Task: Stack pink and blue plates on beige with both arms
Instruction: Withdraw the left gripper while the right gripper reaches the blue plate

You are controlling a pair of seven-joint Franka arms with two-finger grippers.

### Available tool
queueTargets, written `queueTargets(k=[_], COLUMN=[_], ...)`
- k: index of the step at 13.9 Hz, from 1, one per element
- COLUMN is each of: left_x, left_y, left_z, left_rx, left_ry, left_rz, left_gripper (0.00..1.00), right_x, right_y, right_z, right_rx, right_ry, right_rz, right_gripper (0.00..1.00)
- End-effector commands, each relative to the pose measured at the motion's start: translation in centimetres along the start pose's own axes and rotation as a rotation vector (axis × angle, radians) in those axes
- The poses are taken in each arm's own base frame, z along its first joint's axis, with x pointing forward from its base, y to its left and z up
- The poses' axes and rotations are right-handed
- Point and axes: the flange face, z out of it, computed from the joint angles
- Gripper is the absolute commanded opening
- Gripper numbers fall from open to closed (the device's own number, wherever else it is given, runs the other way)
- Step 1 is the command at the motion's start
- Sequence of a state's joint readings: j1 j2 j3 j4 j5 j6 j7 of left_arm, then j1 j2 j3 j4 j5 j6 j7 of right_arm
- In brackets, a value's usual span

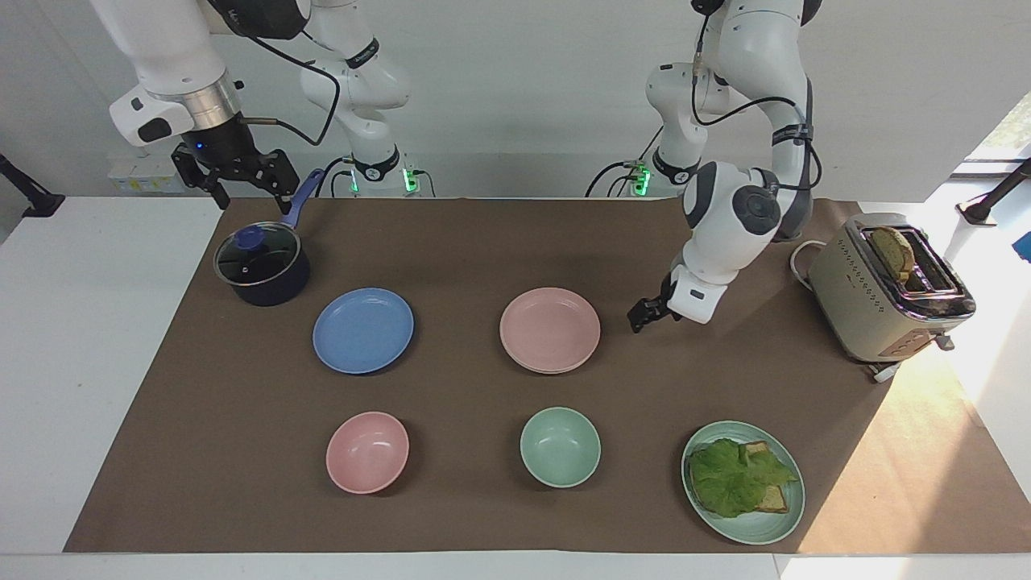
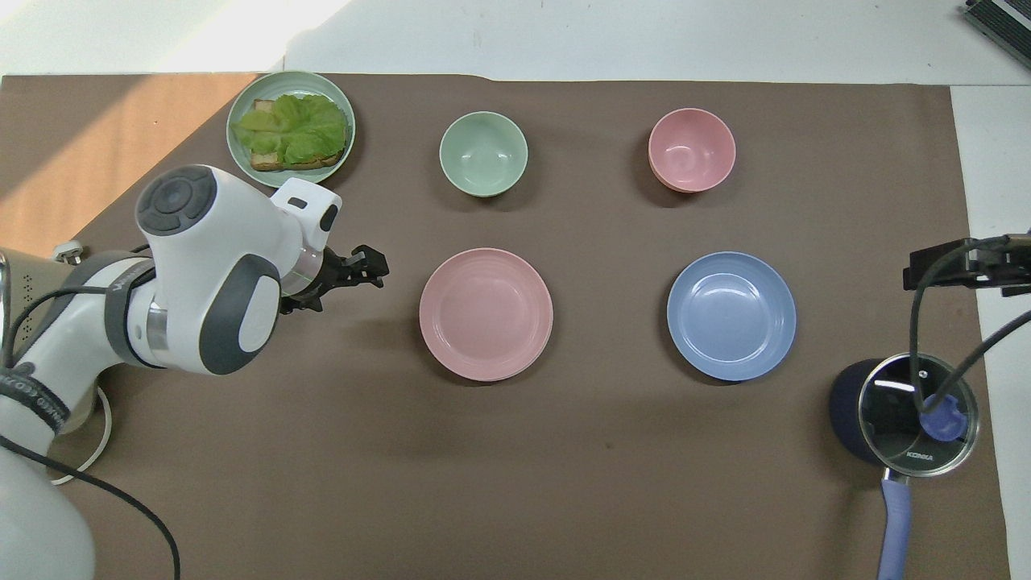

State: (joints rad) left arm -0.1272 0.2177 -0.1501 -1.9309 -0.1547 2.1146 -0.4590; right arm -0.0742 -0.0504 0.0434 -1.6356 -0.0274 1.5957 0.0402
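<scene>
1. White tabletop (image 1: 97,362) under a brown paper mat (image 1: 483,499), plain white wall past the robots. Landmark for all places: the pink plate (image 1: 550,329).
2. Pink plate sits mid-mat, shallow, round, matte. A thin pale rim shows at its edge nearest the camera in the facing view, so the beige plate (image 1: 556,371) is judged to lie under it, almost fully covered. Pink on beige looks done.
3. Blue plate (image 1: 363,330) lies flat beside the pink plate toward the right arm's end, well apart, same size, matte, untouched. Judged the next thing to stack.
4. Left end effector (image 1: 647,311) is low over bare mat just beside the pink plate toward the left arm's end, fingers spread wide, holding nothing, clear of the rim.
5. Right end effector (image 1: 238,175) hangs above the dark pot (image 1: 262,265) with glass lid, well apart from the pink plate, jaws wide and empty; this arm waits, well placed for the blue plate.
6. Farther from the robots than the pink plate: a green bowl (image 1: 560,446), a pink bowl (image 1: 367,452) and a green plate with lettuce and toast (image 1: 743,481).
7. A shiny metal toaster (image 1: 884,287) stands at the left arm's end.
</scene>
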Motion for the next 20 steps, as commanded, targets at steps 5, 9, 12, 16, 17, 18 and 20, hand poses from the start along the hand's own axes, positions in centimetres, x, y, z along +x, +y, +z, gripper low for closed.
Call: queueTargets(k=[5, 9, 12, 16, 17, 18, 20], left_x=[4.1, 5.0, 3.8, 1.5, 1.1, 0.6, 0.4], left_y=[-9.6, -13.4, -13.9, -12.7, -12.7, -12.6, -12.6], left_z=[-5.8, -12.0, -15.5, -19.1, -19.7, -20.2, -20.7], left_rx=[0.153, 0.154, 0.162, 0.175, 0.177, 0.179, 0.180], left_ry=[0.038, 0.123, 0.150, 0.123, 0.122, 0.129, 0.135], left_rz=[0.255, 0.341, 0.362, 0.392, 0.399, 0.411, 0.416], left_gripper=[1.00, 1.00, 1.00, 1.00, 1.00, 1.00, 1.00], right_x=[0.2, 0.5, 0.3, -0.4, -0.3, -0.3, -0.4], right_y=[3.3, 5.0, 6.1, 6.5, 6.3, 6.0, 6.1], right_z=[11.0, 19.5, 23.9, 27.8, 28.4, 29.0, 31.1], right_rx=[0.084, 0.152, 0.210, 0.249, 0.264, 0.286, 0.343], right_ry=[0.082, 0.114, 0.104, 0.088, 0.095, 0.094, 0.084], right_rz=[-0.062, -0.067, -0.030, -0.054, -0.037, -0.030, -0.032], right_gripper=[1.00, 1.00, 1.00, 0.93, 0.90, 0.86, 0.80])
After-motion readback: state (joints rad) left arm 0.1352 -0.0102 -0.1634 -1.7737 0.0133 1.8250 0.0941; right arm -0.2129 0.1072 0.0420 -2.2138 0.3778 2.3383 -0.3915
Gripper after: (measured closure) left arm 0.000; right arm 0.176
